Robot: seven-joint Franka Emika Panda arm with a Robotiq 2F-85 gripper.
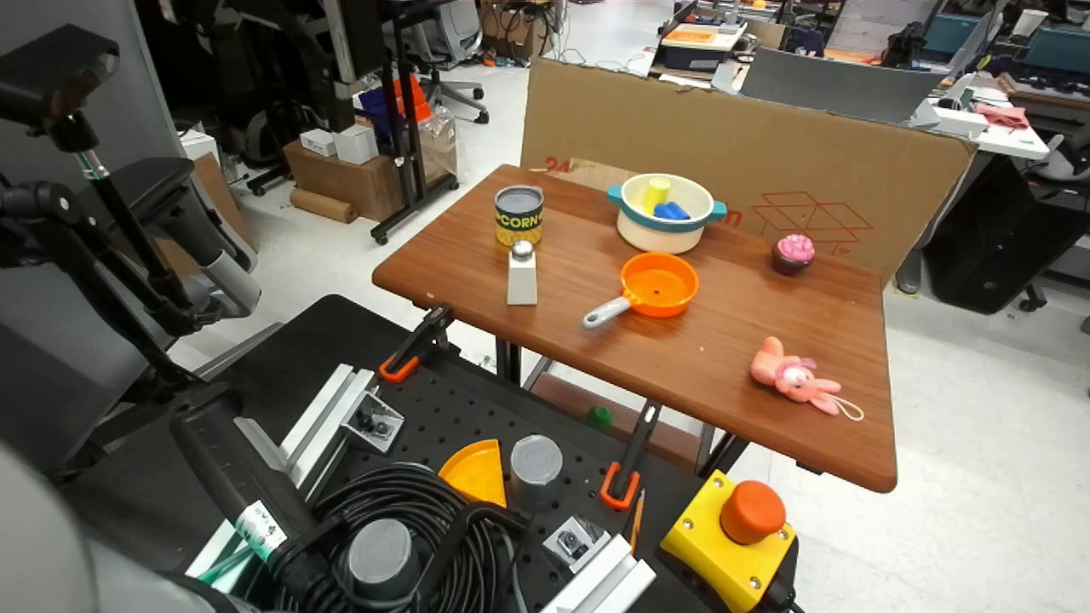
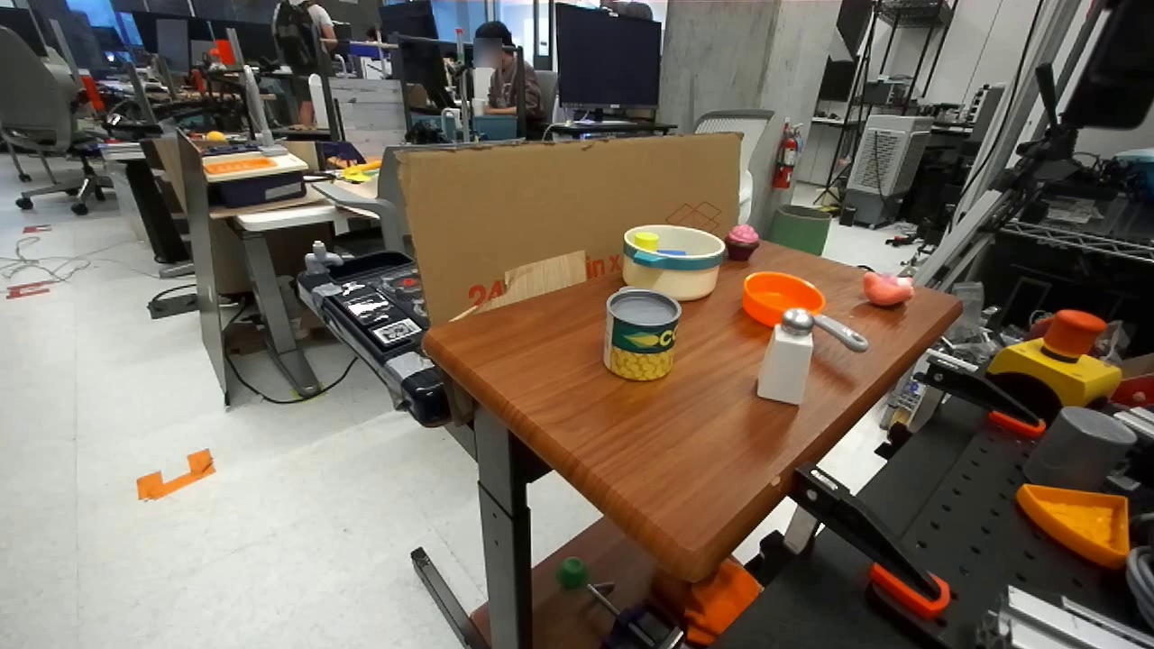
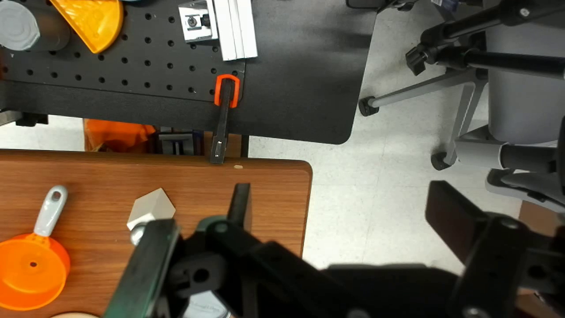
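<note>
Gripper point(image 3: 339, 198) of angular black parts has jaws spread wide; in the wrist view it covers much of the grey-lidded cylindrical corn can point(image 3: 205, 305) and a bit of the silver-capped white tapered shaker point(image 3: 152, 206), both upright on the brown wood-grain table point(image 3: 273, 181).

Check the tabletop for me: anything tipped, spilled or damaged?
No spill shows. The pink bunny toy lies down near the table edge, while the corn can and white shaker stand upright. The cardboard behind looks damaged: ragged along the top, with a torn-looking flap low down.
</note>
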